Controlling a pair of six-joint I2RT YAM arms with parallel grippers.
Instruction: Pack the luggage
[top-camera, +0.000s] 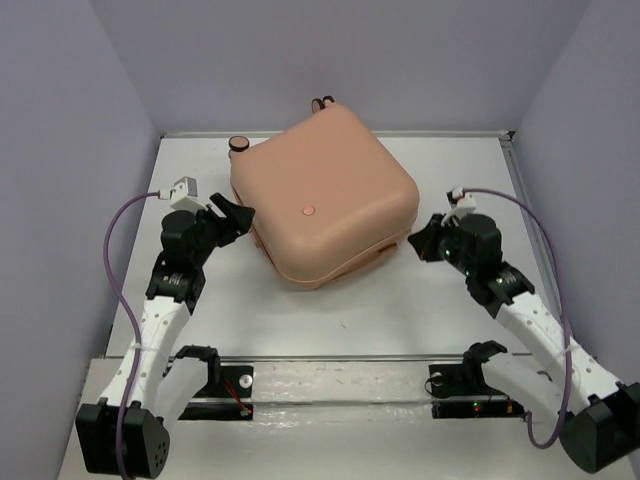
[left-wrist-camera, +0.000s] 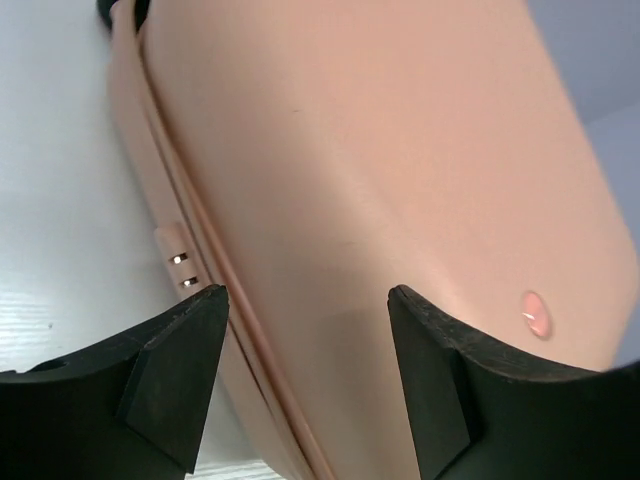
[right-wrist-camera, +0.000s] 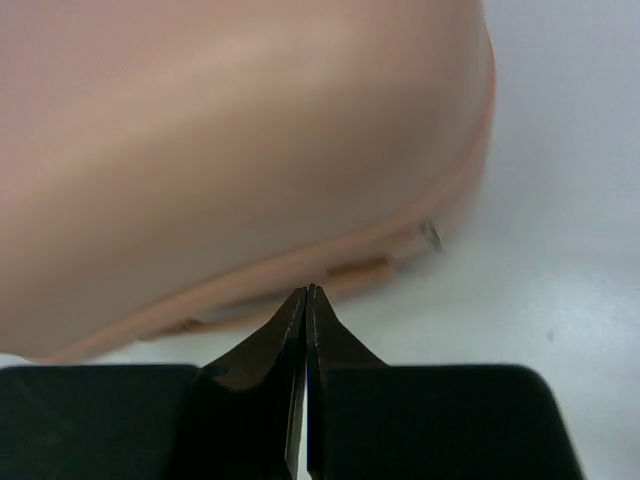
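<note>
Top external view: from my bases at 6 o'clock, bare table (top-camera: 330, 320) runs up to the luggage (top-camera: 320, 200). It lies shut at centre, with a wheel (top-camera: 238, 145) at its 11 o'clock corner.

Hazard 1: the shell rests free on the smooth table. A push from one side only would likely slide or turn it rather than part the seam (left-wrist-camera: 178, 175).

Hazard 2: the rounded shell offers no flat face, so a closing grip may slip off.

My left pincer (top-camera: 232, 215), at the luggage's 9 o'clock side, stands wide. Its fingers straddle the seam line and hold nothing; whether they touch, I cannot tell.

My right pincer (top-camera: 420, 240), near 4 o'clock, is fully closed on nothing. Its tips sit just beside the seam, and I cannot tell whether they make contact.
</note>
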